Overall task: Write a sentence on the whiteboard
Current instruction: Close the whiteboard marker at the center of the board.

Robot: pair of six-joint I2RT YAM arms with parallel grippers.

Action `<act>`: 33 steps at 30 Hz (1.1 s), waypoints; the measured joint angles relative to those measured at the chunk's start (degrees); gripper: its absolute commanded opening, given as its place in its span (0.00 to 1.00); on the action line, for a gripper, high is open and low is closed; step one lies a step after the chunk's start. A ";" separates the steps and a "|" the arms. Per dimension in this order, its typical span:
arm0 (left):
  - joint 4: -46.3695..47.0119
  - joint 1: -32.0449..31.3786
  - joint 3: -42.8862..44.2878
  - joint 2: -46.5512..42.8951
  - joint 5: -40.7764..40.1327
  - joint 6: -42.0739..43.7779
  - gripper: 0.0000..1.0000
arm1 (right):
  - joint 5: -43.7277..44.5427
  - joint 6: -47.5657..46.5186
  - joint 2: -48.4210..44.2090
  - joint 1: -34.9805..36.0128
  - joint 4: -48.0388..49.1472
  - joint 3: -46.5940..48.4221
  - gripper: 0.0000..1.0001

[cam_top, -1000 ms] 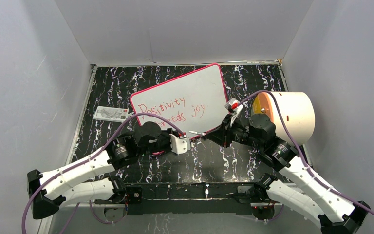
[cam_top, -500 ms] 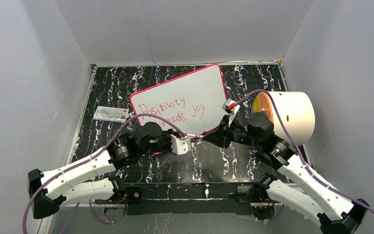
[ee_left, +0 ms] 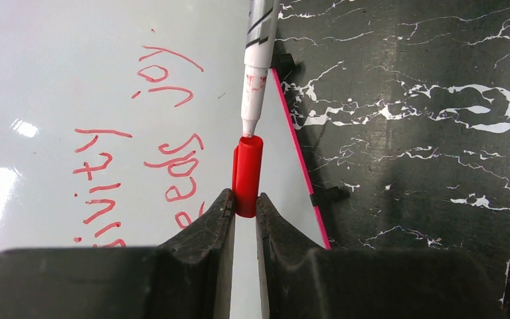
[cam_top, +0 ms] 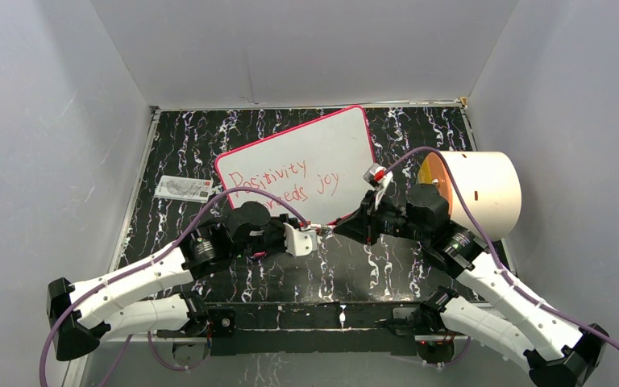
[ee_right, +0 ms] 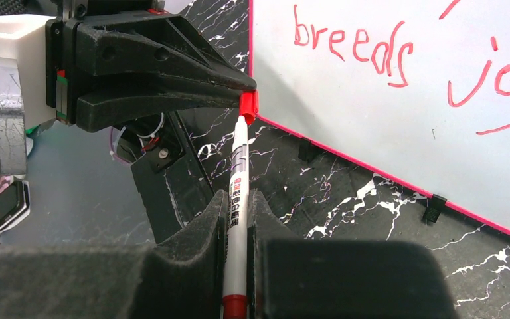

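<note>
The whiteboard lies tilted on the table, and the sentence is on it in red script. My left gripper is shut on a red marker cap, holding it above the board's near edge. My right gripper is shut on the white marker. The marker's tip sits right at the cap's open mouth. The two grippers face each other, nearly nose to nose. The words "breeds" and "joy" show beside the marker.
A small white printed card lies left of the board. A cream cylinder with an orange inside lies on its side behind my right arm. The black marbled table is closed in by grey walls on three sides.
My right gripper has shifted only slightly with the marker, keeping its tip close to the cap. The left gripper has barely moved.
</note>
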 measured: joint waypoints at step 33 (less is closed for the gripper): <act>-0.39 0.00 1.16 2.29 2.14 -1.75 0.00 | -0.09 -0.24 3.30 0.00 0.09 0.00 0.00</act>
